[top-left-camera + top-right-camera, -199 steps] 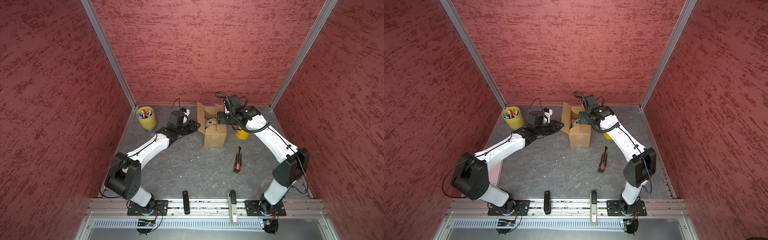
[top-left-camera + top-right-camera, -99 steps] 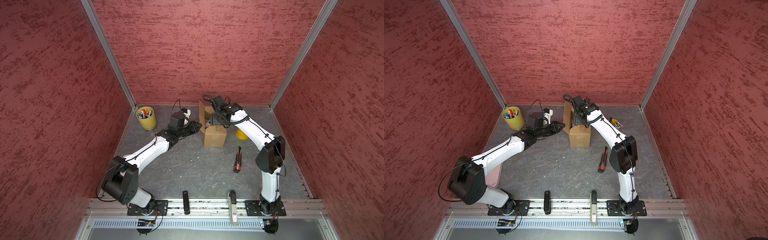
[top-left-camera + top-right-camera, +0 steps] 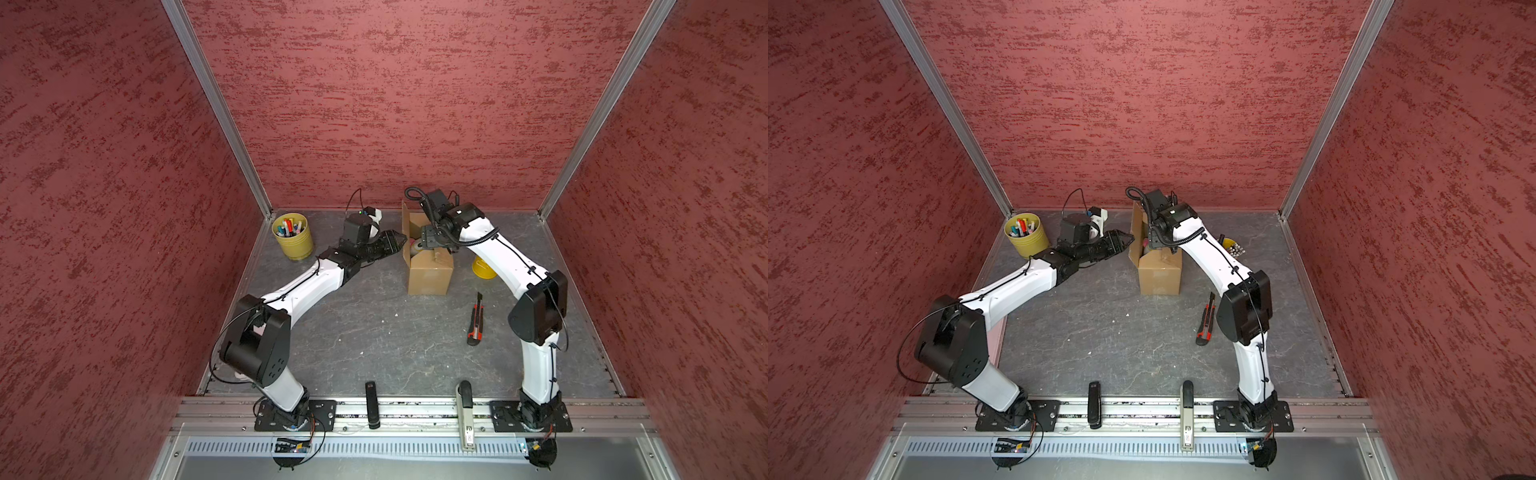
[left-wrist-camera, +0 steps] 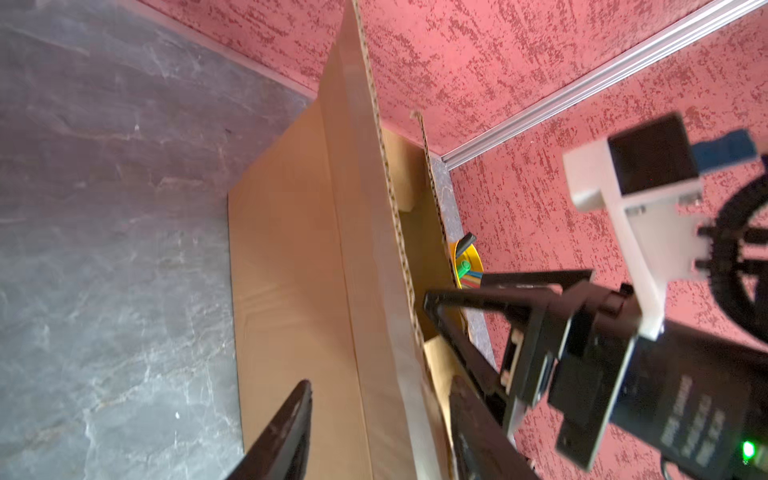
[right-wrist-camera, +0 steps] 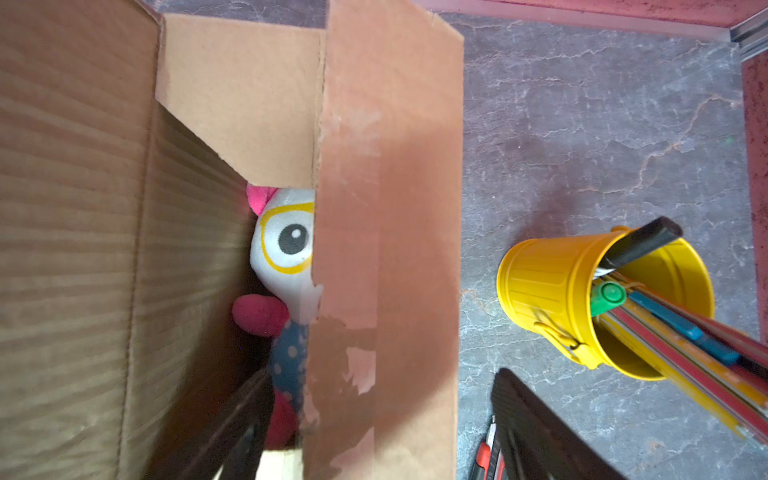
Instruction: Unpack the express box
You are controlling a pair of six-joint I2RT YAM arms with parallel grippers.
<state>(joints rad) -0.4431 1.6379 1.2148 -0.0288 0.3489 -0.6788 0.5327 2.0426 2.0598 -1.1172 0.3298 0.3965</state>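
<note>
Item: brown corrugated cardboard express box [image 3: 430,276], back centre, flaps raised.
Contents: white-and-pink plush toy [image 5: 286,249], apparently lying along the box's length.
Right gripper [image 5: 382,374]: fingers apart, straddling right flap [image 5: 390,166]; directly above the toy, nearer arm.
Left gripper [image 4: 380,384]: fingers apart, astride left flap [image 4: 365,208].

One cardboard box [image 3: 430,274] holds one soft toy [image 5: 286,245], both at the tips of the two grippers, the left gripper [image 3: 397,240] and the right gripper [image 3: 431,244]. There are two cups of pens: one yellow cup [image 5: 548,291] just beside the right gripper, another yellow cup [image 3: 292,237] behind the left gripper's wrist. One utility knife [image 3: 475,320] lies well apart from both grippers.
</note>
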